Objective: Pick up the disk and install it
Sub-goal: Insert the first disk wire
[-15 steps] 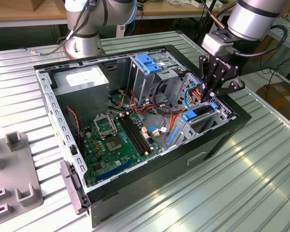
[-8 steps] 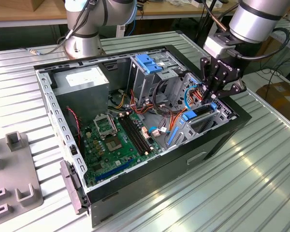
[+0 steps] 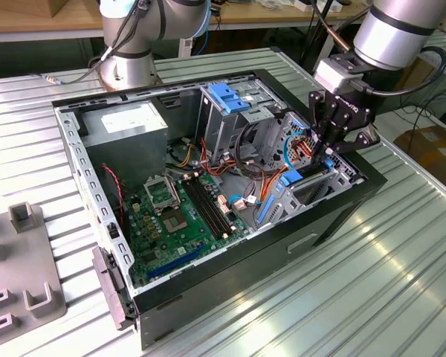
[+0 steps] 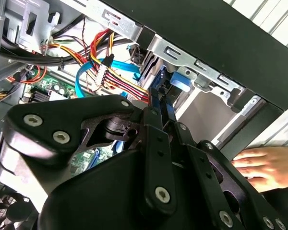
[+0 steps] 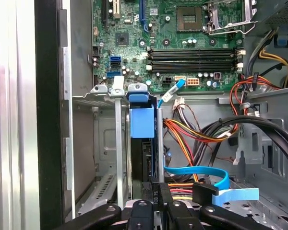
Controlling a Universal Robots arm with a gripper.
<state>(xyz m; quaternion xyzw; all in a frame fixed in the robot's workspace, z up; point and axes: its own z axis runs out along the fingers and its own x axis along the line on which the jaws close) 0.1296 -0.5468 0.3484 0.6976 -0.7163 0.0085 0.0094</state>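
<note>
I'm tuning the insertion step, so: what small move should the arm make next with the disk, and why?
Probably opening the pincer to let go of the disk, as it already sits in the drive cage. The pincer looks closed on it, it stands edge-on beside a metal divider, and coloured cables lie close on its other side.

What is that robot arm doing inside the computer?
The robot's gripper is down in the open computer case, pinching the disk, the one with blue rails. The disk stands on edge in the metal drive bay at a corner of the case. A person's hand rests just outside the case.
</note>
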